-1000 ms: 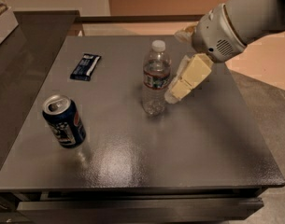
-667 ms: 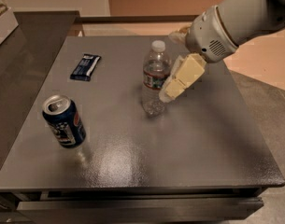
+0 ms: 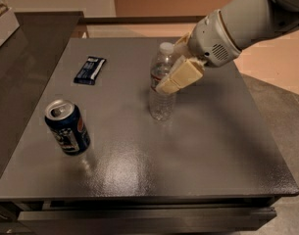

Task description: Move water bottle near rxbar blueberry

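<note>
Gray table: my gripper is at the upright bottle to carry it left to the bar; I can't tell if it grips.

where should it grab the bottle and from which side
Probably around the label band of the bottle, coming slanted down from the right, where the end effector is. It stands upright and round there; the bar and can lie to its left.

We see the water bottle upright near the centre of the table. The gripper is at its label band, reaching in from the right. The rxbar blueberry lies flat, well apart, rear left. A blue soda can stands front left.
</note>
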Available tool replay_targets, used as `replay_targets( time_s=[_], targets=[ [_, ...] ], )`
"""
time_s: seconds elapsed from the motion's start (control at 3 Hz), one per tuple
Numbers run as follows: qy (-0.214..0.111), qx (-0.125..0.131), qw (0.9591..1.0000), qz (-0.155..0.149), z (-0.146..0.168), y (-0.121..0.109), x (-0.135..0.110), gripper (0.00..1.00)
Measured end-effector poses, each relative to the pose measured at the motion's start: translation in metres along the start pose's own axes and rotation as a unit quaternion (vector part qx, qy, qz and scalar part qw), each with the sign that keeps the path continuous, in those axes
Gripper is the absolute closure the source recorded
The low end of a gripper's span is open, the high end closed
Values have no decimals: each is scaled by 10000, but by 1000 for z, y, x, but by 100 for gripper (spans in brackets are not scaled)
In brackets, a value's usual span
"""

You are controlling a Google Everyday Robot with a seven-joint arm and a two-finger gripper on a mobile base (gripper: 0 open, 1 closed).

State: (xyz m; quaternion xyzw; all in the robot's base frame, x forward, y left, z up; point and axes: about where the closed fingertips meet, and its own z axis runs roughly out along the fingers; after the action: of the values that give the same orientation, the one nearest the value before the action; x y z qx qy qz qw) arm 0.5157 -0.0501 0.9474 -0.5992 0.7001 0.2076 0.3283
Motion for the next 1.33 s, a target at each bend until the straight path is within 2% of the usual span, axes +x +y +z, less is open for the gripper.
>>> replay_targets(
  time_s=[0.33, 0.67, 1.0, 1.33],
  targets=[
    [-64, -67, 10000, 9, 2, 0, -2, 61],
    [-174, -49, 9998, -106, -4, -2, -14, 84],
    [-217, 8, 9997, -142, -12, -17, -30, 100],
    [-163, -4, 9998, -90, -10, -45, -45, 100]
  ],
)
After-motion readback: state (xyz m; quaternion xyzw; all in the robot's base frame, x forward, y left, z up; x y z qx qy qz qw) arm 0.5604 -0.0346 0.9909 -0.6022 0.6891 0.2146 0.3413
